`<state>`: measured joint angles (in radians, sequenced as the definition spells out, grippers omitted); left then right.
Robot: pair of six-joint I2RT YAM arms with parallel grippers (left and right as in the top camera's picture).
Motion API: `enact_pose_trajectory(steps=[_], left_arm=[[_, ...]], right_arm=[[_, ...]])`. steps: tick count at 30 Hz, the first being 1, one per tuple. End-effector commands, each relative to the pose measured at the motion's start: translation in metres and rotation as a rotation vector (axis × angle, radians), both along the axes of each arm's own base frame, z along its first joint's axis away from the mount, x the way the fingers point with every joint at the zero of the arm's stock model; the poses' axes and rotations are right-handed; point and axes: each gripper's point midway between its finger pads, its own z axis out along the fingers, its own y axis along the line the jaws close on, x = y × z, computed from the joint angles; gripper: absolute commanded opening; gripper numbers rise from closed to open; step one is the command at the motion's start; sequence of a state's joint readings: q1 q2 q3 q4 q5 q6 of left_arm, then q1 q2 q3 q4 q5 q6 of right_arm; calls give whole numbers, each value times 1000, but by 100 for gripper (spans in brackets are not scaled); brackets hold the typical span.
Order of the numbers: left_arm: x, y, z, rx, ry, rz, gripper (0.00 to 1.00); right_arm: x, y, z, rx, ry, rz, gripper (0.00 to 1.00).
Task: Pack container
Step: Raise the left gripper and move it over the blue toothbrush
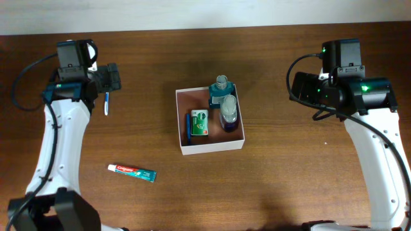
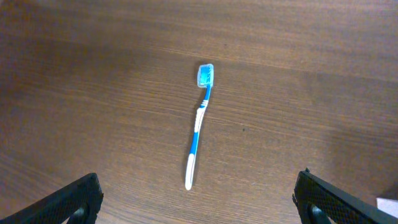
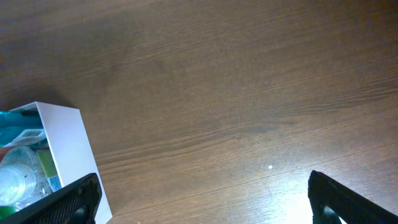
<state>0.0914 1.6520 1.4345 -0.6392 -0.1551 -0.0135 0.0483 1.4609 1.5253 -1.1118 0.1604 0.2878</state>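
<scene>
Broadly, underneath everything, a dark brown wooden table (image 1: 276, 192), grain running side to side. Next in bulk, two white arms: the left arm (image 1: 61, 128) up the left edge, the right arm (image 1: 379, 154) up the right, each topped with a black wrist block, green lights lit on the right one.

Near the middle of the table, well apart from both arms, the container (image 1: 210, 147): square, shallow, open on top, thin white walls, reddish-brown floor. One white corner of it also at the lower left of the right wrist view.

Then the left gripper (image 2: 199, 200), spread wide and holding nothing, black fingers (image 2: 62, 202) at the two lower corners of its own view. Likewise spread wide and holding nothing, the right gripper (image 3: 205, 202), over the wood just right of the container.

Inside the container, along its right side, a teal-capped bottle (image 1: 221, 88) at the far corner and a clear bottle (image 1: 229, 115) just in front of it. Toward the left wall, a small green flat packet (image 1: 200, 123), with a narrow blue item (image 1: 189, 125) between it and the wall, too small to identify.

On the table at the container's lower left, well apart, a white toothpaste tube (image 1: 132, 171), red lettering, teal end, lying flat.

Smallest, a blue-and-white toothbrush (image 2: 198, 127), flat on the wood below the left gripper, bristle head pointing away from the fingers, untouched.
</scene>
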Motion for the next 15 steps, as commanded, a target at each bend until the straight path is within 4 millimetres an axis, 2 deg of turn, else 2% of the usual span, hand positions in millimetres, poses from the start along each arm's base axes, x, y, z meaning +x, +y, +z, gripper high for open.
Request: enact_pose_trajectory(steps=[1, 7, 15], left_arm=[[7, 1, -2, 19, -5, -30, 100], [19, 4, -14, 27, -5, -22, 99], [43, 18, -66, 27, 36, 4, 99]], right_arm=[[1, -3, -2, -6, 6, -12, 98], [1, -3, -2, -6, 6, -12, 98], [1, -3, -2, -7, 6, -12, 98]])
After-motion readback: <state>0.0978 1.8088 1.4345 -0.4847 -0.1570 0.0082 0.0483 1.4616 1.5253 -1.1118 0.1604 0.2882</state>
